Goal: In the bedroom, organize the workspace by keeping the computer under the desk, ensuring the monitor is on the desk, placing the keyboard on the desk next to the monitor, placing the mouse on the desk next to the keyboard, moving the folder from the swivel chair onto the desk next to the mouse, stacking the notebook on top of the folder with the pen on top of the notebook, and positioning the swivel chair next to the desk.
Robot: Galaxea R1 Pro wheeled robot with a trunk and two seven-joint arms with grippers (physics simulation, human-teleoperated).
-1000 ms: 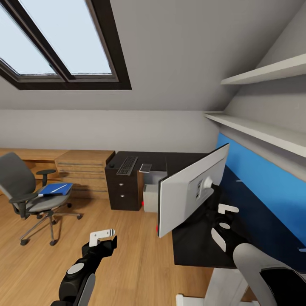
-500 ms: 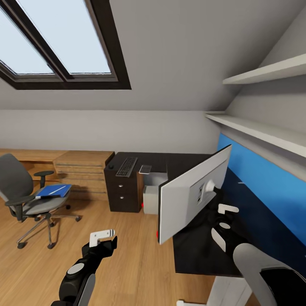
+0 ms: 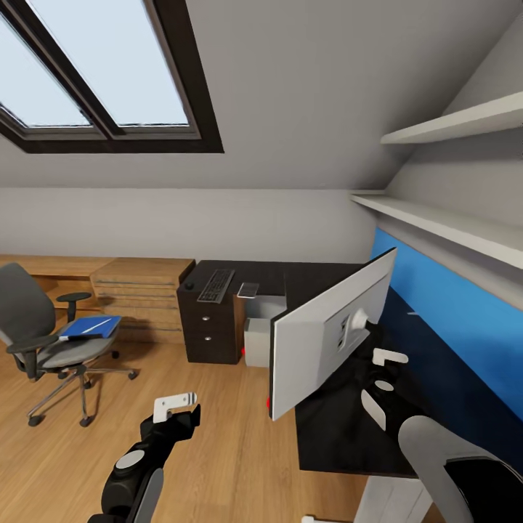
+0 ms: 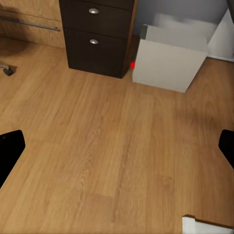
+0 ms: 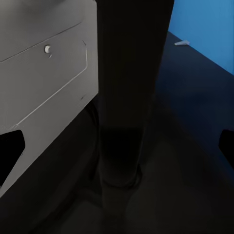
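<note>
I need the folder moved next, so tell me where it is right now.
In the head view the blue folder lies on the seat of the swivel chair, at the room's left, with a white pen on it, well apart from the desk.

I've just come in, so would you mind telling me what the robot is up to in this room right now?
It is tidying a desk area. Its right gripper is at the back of the monitor, which stands on the desk, fingers spread either side of the stem. The left gripper hangs open over the floor. The folder lies on the swivel chair; the keyboard is on the desk's far end and the computer beneath it.
</note>
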